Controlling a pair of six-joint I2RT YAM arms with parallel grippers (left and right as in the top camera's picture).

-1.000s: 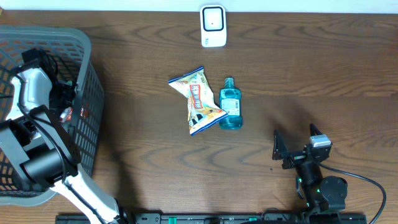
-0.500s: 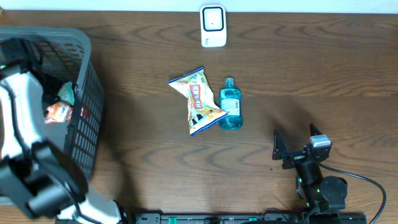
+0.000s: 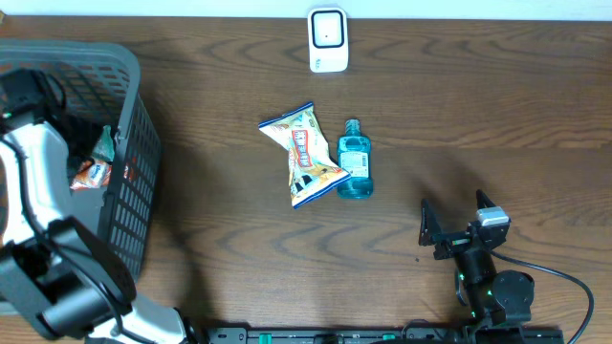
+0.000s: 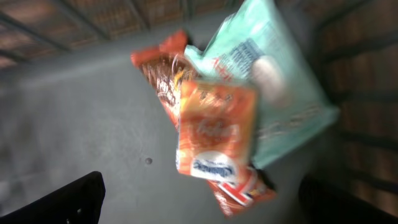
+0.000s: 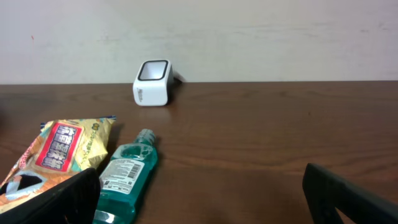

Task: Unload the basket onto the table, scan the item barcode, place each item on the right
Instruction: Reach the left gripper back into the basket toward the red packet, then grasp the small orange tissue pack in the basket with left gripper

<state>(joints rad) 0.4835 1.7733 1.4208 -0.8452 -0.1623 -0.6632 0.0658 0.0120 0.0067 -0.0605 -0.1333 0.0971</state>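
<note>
Several packets [image 4: 217, 130] now lie loose on the floor of the basket [image 3: 134, 105] at the left. They are uncovered because the left arm [image 3: 38, 162] has lifted nearly straight up, its jaws wide again and empty above them, so that item looks finished with. The next things to scan, a snack bag [image 3: 304, 155] and a blue bottle [image 3: 354, 164], lie side by side mid-table [image 3: 497, 115], short of the scanner [image 3: 327, 40], while the right arm [image 3: 492, 287] sits folded at the near right edge, jaws wide, holding nothing.

The left arm [image 3: 33, 182] stretched forward, the left gripper [image 4: 202, 202] pointing down, jaws wide, empty. The right gripper [image 3: 456, 222] sat well above the table, jaws spread.
</note>
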